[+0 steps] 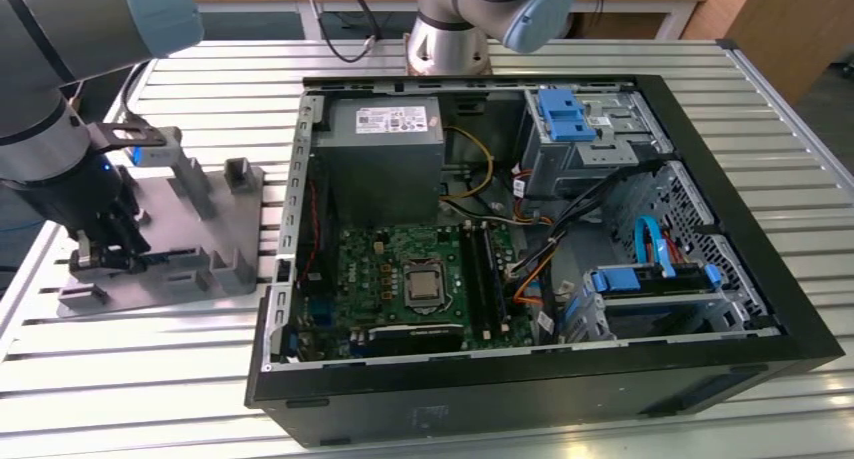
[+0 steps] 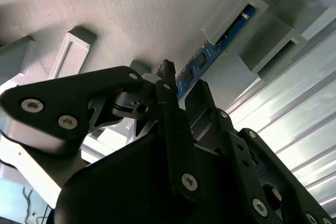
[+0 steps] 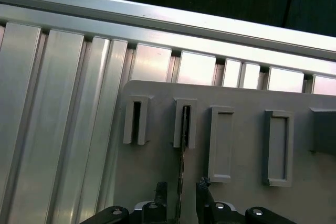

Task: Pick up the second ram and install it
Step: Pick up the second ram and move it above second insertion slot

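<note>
Over at the exterior view's left, the grey robot arm reaches down and its black two-fingered gripper hangs low over a flat grey plastic holder plate studded with upright slotted blocks. The plate lies on the ribbed aluminium table, just beside the computer.

The second ram, a thin, long, dark blue-green circuit-board stick, stands on its edge in this holder. In the first wrist view its far end sits in a small grey slotted block, and the stick runs from there straight into the gap between the gripper's black fingers. One finger is on each side of the stick, and a little daylight shows between each finger and the board, so the jaws are parted and straddle the stick without pinching it. The second wrist view shows the same thing from low down: the blue board with its small chips passes between raised grey blocks and disappears behind the fingertips of the gripper.

Further toward the exterior view's right lies the open black computer case, on its side with the green motherboard facing up. The long black memory slots lie beside the processor socket, well apart from the gripper and the stick.
</note>
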{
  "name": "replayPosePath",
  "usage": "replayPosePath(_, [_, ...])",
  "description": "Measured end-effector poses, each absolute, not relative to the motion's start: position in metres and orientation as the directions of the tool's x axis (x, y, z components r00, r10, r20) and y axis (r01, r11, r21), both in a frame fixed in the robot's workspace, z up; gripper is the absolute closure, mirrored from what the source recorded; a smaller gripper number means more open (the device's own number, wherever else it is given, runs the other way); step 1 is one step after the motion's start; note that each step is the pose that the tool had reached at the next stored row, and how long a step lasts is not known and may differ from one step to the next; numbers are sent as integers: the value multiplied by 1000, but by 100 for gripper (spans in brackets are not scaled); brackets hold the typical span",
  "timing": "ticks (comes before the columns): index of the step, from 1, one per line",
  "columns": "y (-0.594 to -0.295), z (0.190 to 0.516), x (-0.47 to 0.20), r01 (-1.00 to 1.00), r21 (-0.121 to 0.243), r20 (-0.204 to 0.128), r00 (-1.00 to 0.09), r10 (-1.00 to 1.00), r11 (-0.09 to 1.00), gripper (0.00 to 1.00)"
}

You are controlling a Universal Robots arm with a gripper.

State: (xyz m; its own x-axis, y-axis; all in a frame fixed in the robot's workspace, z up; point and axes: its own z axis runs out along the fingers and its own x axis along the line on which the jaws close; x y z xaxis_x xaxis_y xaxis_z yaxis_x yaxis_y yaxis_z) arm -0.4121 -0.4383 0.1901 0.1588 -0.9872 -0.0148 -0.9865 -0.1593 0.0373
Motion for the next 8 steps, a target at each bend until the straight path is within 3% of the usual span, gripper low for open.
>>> replayPosePath(7, [-438, 190, -412, -987, 37, -15, 159, -987, -159, 66])
replayPosePath(8, [-438, 190, -412, -987, 37, -15, 159, -987, -159, 72])
